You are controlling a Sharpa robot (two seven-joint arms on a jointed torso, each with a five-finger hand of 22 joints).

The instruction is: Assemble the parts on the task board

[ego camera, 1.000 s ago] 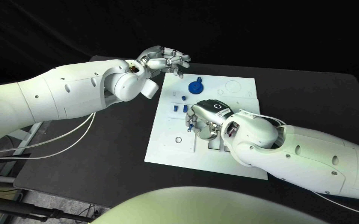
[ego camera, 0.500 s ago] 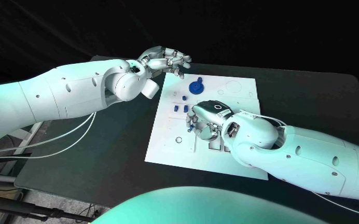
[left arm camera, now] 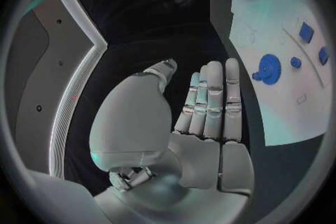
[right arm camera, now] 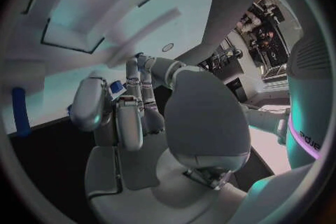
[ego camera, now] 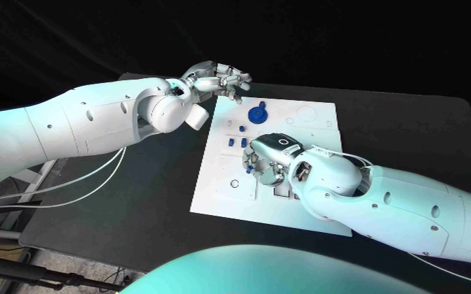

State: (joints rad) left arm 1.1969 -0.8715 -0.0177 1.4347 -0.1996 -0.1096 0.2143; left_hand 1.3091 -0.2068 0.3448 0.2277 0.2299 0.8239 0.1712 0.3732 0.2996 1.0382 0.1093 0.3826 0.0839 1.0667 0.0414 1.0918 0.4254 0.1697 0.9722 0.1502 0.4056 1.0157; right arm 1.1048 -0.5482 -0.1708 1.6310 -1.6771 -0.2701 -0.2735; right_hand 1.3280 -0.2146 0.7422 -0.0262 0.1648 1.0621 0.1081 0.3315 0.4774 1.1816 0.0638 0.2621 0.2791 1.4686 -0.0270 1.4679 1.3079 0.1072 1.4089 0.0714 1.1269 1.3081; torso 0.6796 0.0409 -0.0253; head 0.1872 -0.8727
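Small blue part (right arm camera: 116,87): pinched in your right hand (ego camera: 272,160), between thumb and fingers, low over the middle of the task board (ego camera: 221,195). In the right wrist view only a corner of the part shows between the fingertips (right arm camera: 130,65). Whether it already touches the board, you cannot tell.

Round it, clock-face on the board in the head view: blue gear (ego camera: 257,114) at 12 o'clock, far end. Two short blue pegs (ego camera: 231,141) at about 10 o'clock from your right hand, just beside it. A small ring (ego camera: 233,184) at 8 o'clock, apart. A blue rod (right arm camera: 20,111) lies at the board's edge in the right wrist view.

Left hand (ego camera: 218,79): holding nothing, fingers straight and side by side in the left wrist view, hovering off the board's far left corner, about 11 o'clock.

Risks, as judgement:
- Grip is shallow, so a tilt on descent could twist the part out of line with its recess and jam it.
- Your own fingers hide the seat; you may press beside it.
- The knuckles sit close to the two pegs; a sideways correction could knock them.
- The board looks unclamped; a hard push may slide it, with the left hand too far off to steady it.
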